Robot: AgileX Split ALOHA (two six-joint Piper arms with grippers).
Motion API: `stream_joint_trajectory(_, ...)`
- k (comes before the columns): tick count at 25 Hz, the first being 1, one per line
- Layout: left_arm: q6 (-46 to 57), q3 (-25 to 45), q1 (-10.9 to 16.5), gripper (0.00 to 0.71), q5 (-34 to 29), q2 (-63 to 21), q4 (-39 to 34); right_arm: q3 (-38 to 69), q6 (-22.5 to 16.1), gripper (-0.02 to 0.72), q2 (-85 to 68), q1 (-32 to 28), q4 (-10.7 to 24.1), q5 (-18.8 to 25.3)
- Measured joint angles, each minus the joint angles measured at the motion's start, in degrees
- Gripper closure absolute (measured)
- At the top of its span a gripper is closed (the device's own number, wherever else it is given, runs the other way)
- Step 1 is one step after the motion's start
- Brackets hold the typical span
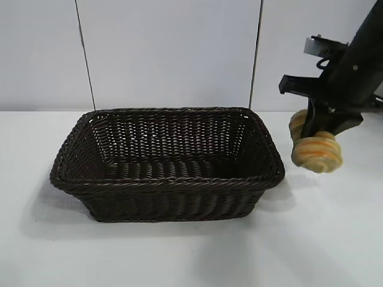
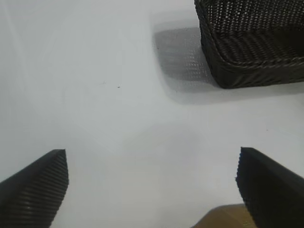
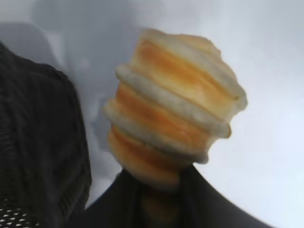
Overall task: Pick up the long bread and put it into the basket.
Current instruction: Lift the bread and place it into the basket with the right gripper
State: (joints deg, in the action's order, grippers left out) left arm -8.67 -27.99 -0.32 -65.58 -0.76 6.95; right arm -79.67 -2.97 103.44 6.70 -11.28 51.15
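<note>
Right gripper [image 1: 315, 133] pinching long bread [image 1: 317, 151], loaf clear of table, hanging just below fingers. Basket [image 1: 167, 179] beside it, apart. Left gripper [image 2: 152, 190] spread wide over bare table [image 2: 95, 95], basket ahead.

dark brown woven basket [image 1: 167, 179], golden-tan long bread [image 1: 317, 152] with orange-brown stripes, white table [image 1: 311, 239]
</note>
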Motion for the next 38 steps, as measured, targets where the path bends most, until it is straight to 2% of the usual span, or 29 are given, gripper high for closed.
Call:
stream_joint_trajectory(5,0.0,0.0,0.0,0.016,0.0,0.0,0.0,-2.8,0.0,0.566,0.0,4.9,0.0,0.8)
stream_joint_trajectory(11,0.0,0.0,0.0,0.016,0.4,0.0,0.0,-5.1,0.0,0.566,0.1,15.5,-0.5,-2.4)
stream_joint_trajectory(16,0.0,0.0,0.0,0.016,0.4,0.0,0.0,-7.3,0.4,0.566,2.9,19.4,0.9,-3.9)
stream_joint_trajectory(18,0.0,0.0,0.0,0.016,0.4,0.0,0.0,-7.4,3.9,0.566,4.5,20.3,1.8,-5.2)
stream_joint_trajectory(20,0.0,0.0,0.0,0.016,0.4,0.0,0.0,-7.4,12.2,0.566,5.9,21.4,2.7,-7.3)
stream_joint_trajectory(24,0.0,0.0,0.0,0.016,0.4,0.0,0.0,-7.4,32.0,0.566,7.7,23.5,4.0,-10.4)
stream_joint_trajectory(27,0.0,0.0,0.0,0.016,0.4,0.0,0.0,-7.4,40.6,0.566,8.8,23.8,3.6,-12.0)
stream_joint_trajectory(31,0.0,0.0,0.0,0.016,0.5,0.0,0.0,-7.4,43.1,0.566,11.3,23.8,2.9,-13.0)
stream_joint_trajectory(38,0.0,0.0,0.0,0.016,0.5,0.0,0.0,-7.4,43.3,0.566,17.1,23.8,1.6,-13.4)
